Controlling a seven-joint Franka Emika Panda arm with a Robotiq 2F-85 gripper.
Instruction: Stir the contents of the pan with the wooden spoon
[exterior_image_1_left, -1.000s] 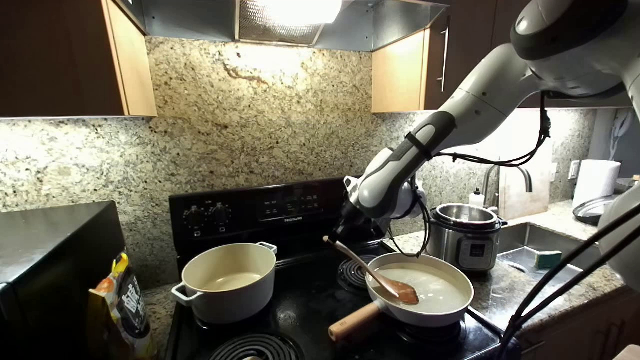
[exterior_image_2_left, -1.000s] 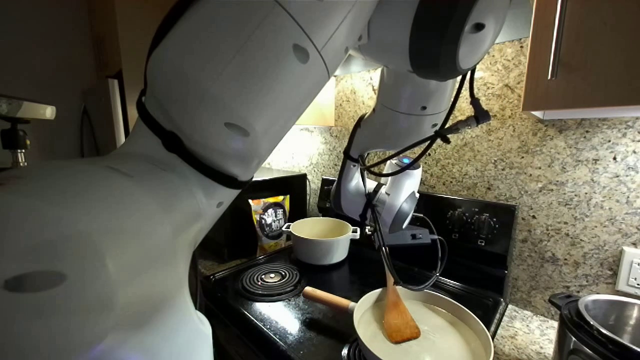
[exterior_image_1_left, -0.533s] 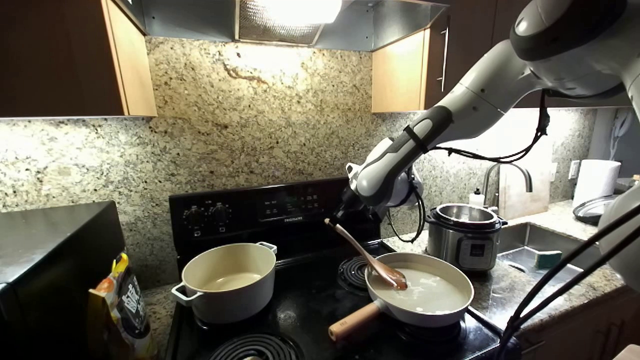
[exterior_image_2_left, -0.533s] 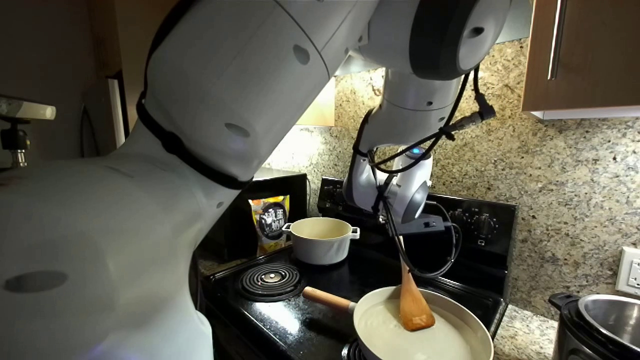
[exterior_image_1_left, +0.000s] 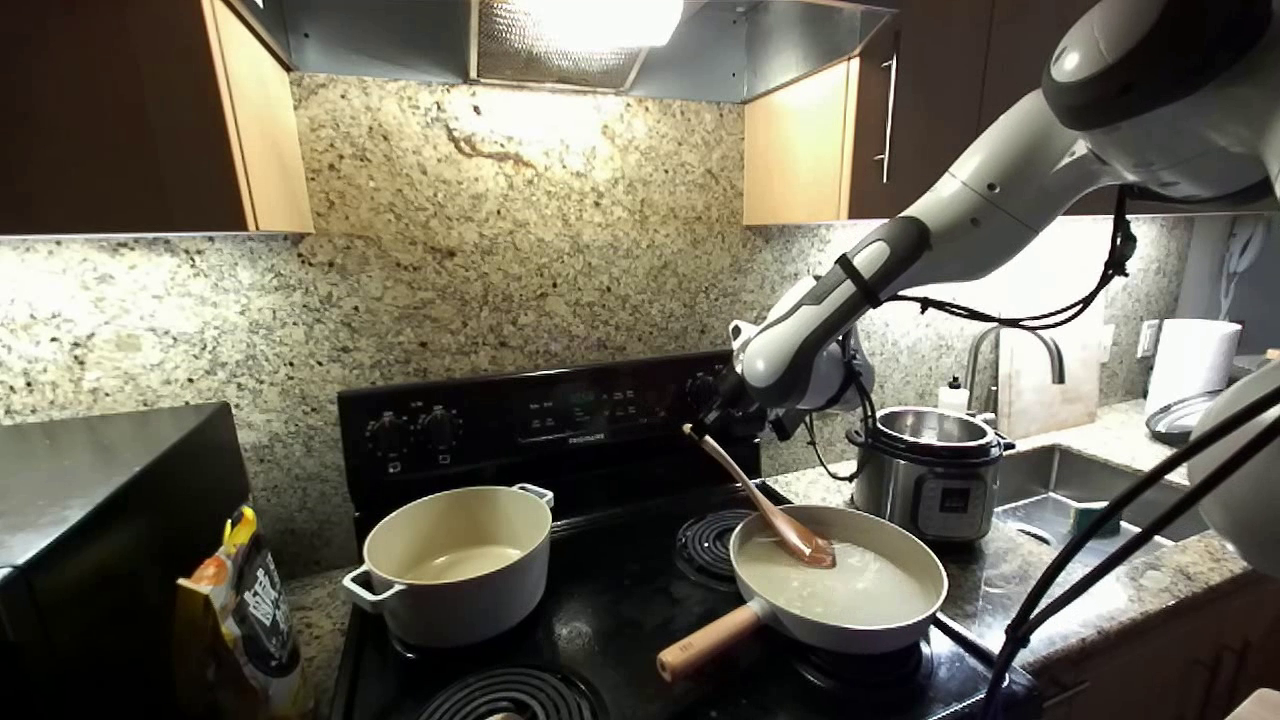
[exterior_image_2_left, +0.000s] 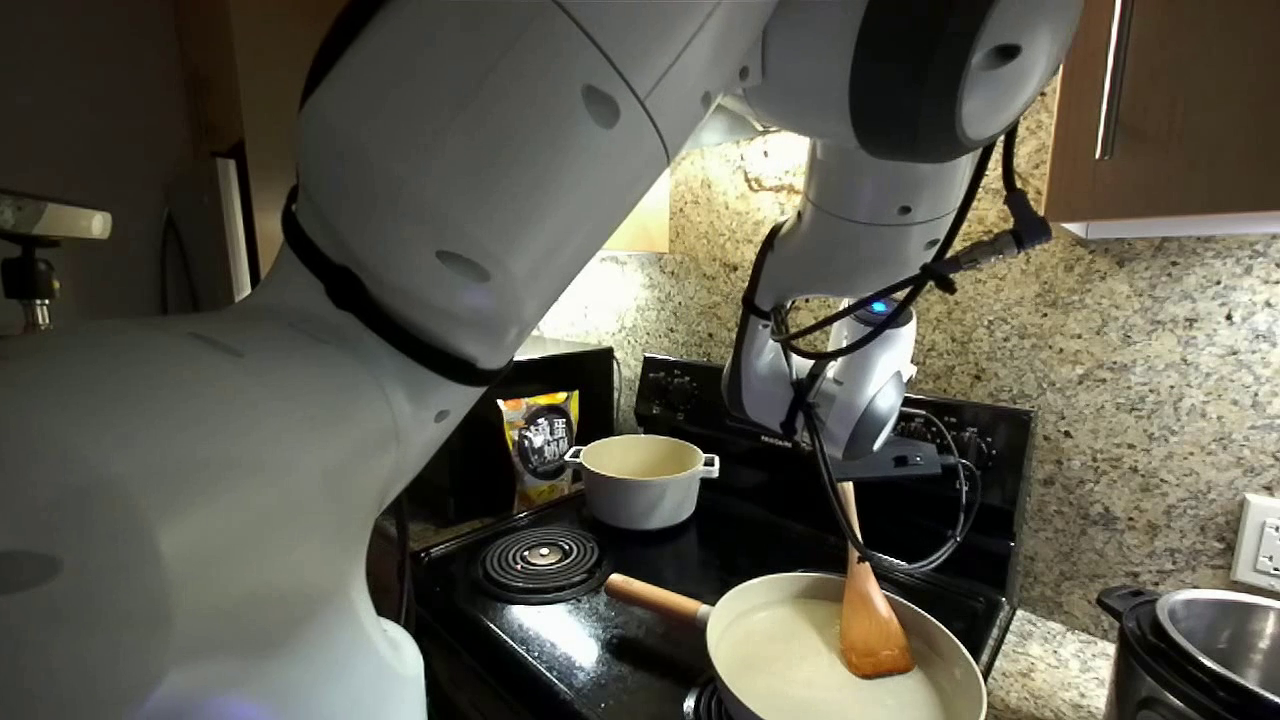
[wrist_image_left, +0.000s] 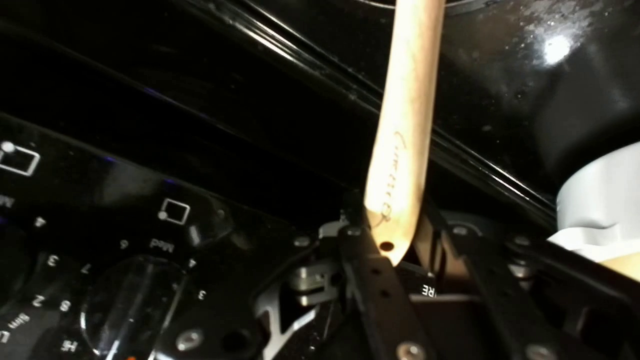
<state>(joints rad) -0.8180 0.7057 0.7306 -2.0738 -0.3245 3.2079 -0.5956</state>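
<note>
The cream-white pan (exterior_image_1_left: 860, 638) sits on the stove with its thick wooden handle (exterior_image_1_left: 710, 642) pointing to the front left in an exterior view. Pale, creamy contents (exterior_image_1_left: 870, 592) cover its bottom. The reddish-brown wooden spoon (exterior_image_2_left: 872, 625) leans over the back rim, its flat head dipped in the contents. My gripper (wrist_image_left: 395, 235) is shut on the pale upper end of the spoon's handle (wrist_image_left: 407, 110), which points away from the jaws in the wrist view. In an exterior view the gripper (exterior_image_1_left: 722, 418) is above the stove's back, behind and left of the pan. The spoon's lowest edge is under the liquid.
A cream two-handled pot (exterior_image_1_left: 470, 600) stands left on the stove. The black control panel (exterior_image_1_left: 560, 410) rises close behind the gripper. A steel cooker (exterior_image_1_left: 925, 490) stands right behind the pan. A yellow-black bag (exterior_image_1_left: 260, 610) stands at the left. Arm cables (exterior_image_2_left: 940, 560) hang near the spoon.
My gripper has risen and moved right in both exterior views. The spoon's head has gone from the pan's handle side toward the back, then right, still in the contents. The pan has not moved.
</note>
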